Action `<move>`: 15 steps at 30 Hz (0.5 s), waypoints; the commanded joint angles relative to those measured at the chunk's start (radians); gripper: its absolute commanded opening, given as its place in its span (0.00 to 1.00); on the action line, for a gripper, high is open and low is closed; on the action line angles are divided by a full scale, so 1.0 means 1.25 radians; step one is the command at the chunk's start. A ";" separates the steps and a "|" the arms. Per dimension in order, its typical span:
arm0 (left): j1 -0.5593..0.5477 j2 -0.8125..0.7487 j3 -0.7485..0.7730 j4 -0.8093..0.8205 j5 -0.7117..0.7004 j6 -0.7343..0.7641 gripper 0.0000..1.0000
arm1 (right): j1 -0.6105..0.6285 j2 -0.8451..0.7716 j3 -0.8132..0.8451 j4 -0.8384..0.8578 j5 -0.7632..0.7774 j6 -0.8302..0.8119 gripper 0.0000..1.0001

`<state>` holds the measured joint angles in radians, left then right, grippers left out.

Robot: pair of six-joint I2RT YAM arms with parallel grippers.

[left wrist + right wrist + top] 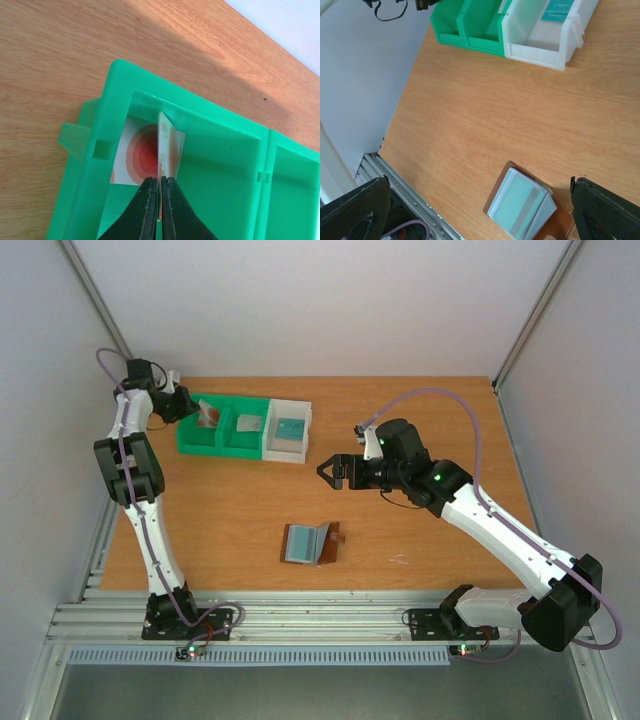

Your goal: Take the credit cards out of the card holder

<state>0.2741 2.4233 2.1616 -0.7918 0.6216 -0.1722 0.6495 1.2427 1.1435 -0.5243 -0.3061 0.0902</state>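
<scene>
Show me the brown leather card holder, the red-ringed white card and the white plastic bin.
Brown leather card holder [303,543]: top view, inner pocket.
Red-ringed white card [139,150]: left wrist view, red rings.
White plastic bin [535,49]: right wrist view, front wall.

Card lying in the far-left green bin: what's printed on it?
The card is white with concentric red-to-orange rings. The left wrist view shows it best.

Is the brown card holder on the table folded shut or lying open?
Open. The card holder lies spread on the table, with its blue-grey inner pockets facing up and brown showing only at its edges.
</scene>
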 commanded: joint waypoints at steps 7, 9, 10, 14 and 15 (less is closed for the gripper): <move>-0.006 -0.020 0.024 0.031 -0.028 -0.002 0.36 | -0.003 0.004 0.043 -0.024 0.041 -0.024 0.99; -0.006 -0.037 0.023 0.032 -0.041 -0.014 0.39 | -0.003 0.008 0.049 -0.035 0.053 -0.019 0.98; -0.006 -0.046 0.024 0.026 -0.053 -0.026 0.41 | -0.003 0.012 0.052 -0.042 0.066 -0.012 0.99; -0.001 -0.087 0.009 0.013 -0.046 -0.080 0.48 | -0.003 0.046 0.097 -0.123 0.120 0.034 0.98; 0.000 -0.101 -0.001 0.013 -0.037 -0.091 0.49 | -0.003 0.056 0.108 -0.146 0.126 0.038 0.98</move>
<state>0.2626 2.4012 2.1635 -0.7895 0.5728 -0.2173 0.6495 1.2743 1.2140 -0.6022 -0.2234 0.0956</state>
